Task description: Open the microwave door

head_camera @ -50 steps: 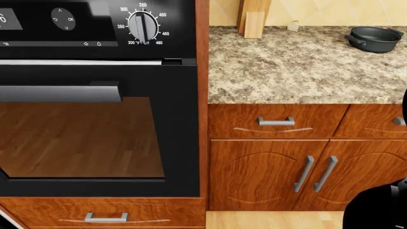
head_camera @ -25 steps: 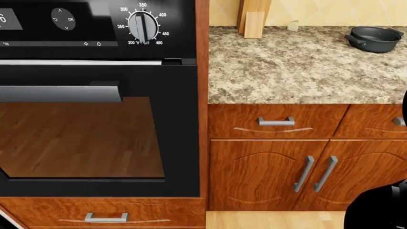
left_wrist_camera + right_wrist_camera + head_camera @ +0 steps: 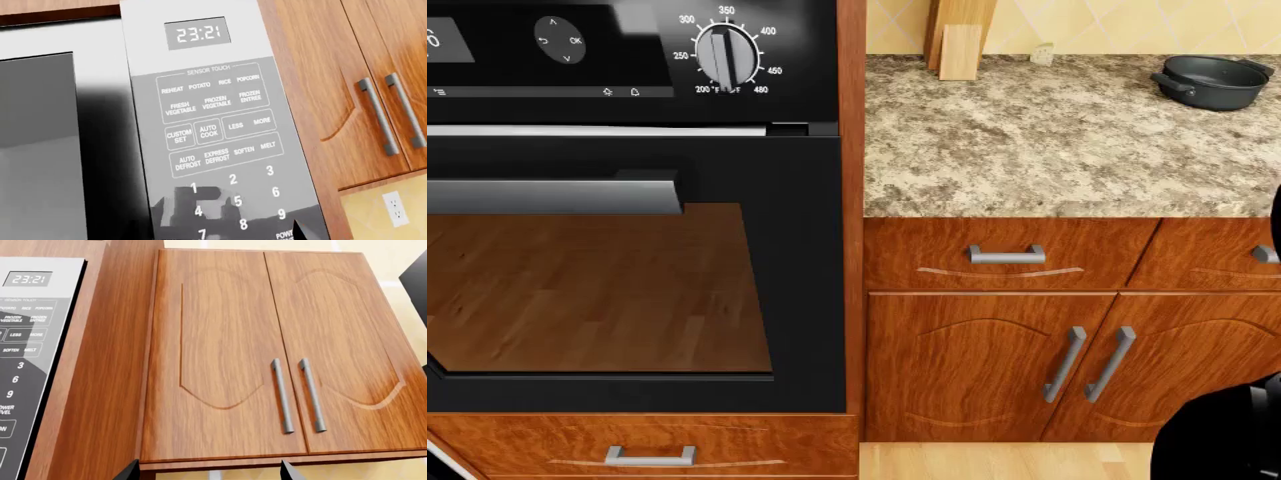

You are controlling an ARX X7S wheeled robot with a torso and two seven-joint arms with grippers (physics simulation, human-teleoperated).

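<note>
In the left wrist view the microwave fills the frame. Its door (image 3: pixel 40 140) is open, showing the interior. The grey control panel (image 3: pixel 213 125) beside it shows 23:21 and the keypad. My left gripper (image 3: pixel 213 236) hovers close before the lower keypad. One dark fingertip (image 3: pixel 298 233) shows; the other is lost against the dark recessed edge. The spread looks open, with nothing held. My right gripper (image 3: pixel 210 474) is open and empty, facing the wooden wall cabinet (image 3: pixel 267 355) beside the microwave panel (image 3: pixel 27 340). The microwave is out of the head view.
The head view looks down on a black wall oven (image 3: pixel 627 250) with a steel handle. Beside it is a granite counter (image 3: pixel 1054 140) with a dark pot (image 3: pixel 1212 80) and leaning boards (image 3: pixel 958 40). Drawers and cabinet doors (image 3: pixel 1081 360) lie below. A wall outlet (image 3: pixel 395 207) is under the cabinet.
</note>
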